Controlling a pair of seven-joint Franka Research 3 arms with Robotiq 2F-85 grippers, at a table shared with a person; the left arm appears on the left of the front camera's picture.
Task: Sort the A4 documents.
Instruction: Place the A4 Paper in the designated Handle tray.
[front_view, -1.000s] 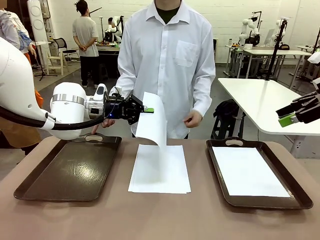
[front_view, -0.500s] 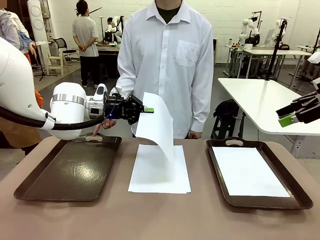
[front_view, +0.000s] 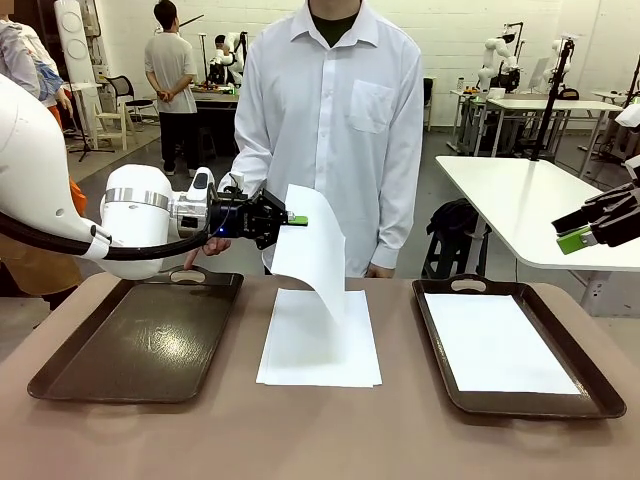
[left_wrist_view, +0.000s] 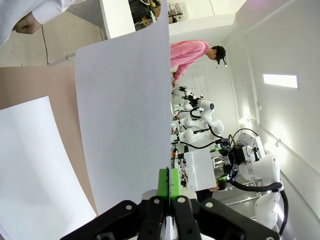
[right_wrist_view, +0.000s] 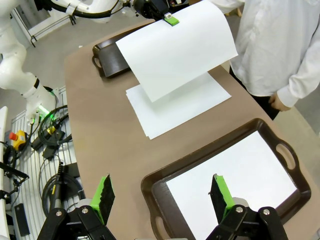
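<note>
- Fingers of my left gripper (front_view: 297, 219) pinch one A4 sheet (front_view: 315, 250) by its edge above the stack (front_view: 320, 345); my right gripper (front_view: 575, 240) stands spread, empty.
- Left tray (front_view: 140, 340), nine o'clock of the stack: bare, probably the destination.
- Right tray (front_view: 600, 385), three o'clock: holds one laid sheet (front_view: 495, 345).
- Next: swing to nine o'clock, lay flat.

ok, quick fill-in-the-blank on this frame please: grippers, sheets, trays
1. The left gripper, shut on the lifted sheet, holds it above the stack, which lies ____ the left tray and the right tray.
2. The right gripper is ____, holding nothing.
3. A flat sheet already lies in the ____ tray.

Missing words: between; open; right
</note>
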